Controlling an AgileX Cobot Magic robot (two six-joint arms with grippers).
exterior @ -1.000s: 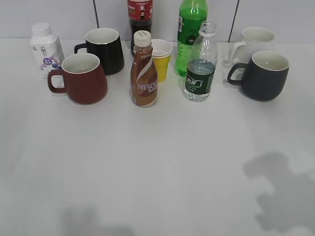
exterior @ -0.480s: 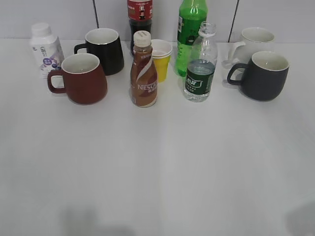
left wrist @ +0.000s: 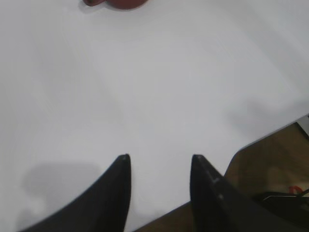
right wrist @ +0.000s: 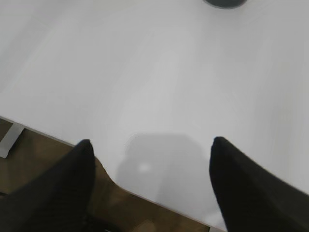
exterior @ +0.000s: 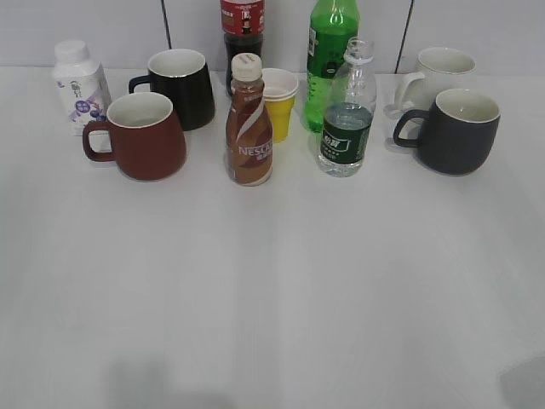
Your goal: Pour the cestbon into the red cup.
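Note:
The cestbon (exterior: 347, 115), a small clear capless bottle with a dark green label, stands upright right of centre at the back of the table. The red cup (exterior: 146, 136) stands at the left, handle to the left; its base shows at the top edge of the left wrist view (left wrist: 123, 4). Neither gripper shows in the exterior view. My left gripper (left wrist: 159, 157) is open and empty above the table's front edge. My right gripper (right wrist: 149, 140) is wide open and empty above the front edge, far from the bottle.
A brown Nescafe bottle (exterior: 249, 123) stands between cup and cestbon. Behind are a black mug (exterior: 181, 87), a yellow paper cup (exterior: 279, 102), a green soda bottle (exterior: 329, 51), a dark cola bottle (exterior: 243, 25) and a white bottle (exterior: 78, 83). A dark grey mug (exterior: 456, 132) and white mug (exterior: 443, 68) stand right.
The large arm shadow on the table at the lower right has shrunk to a small patch at the bottom right corner. The objects have not moved.

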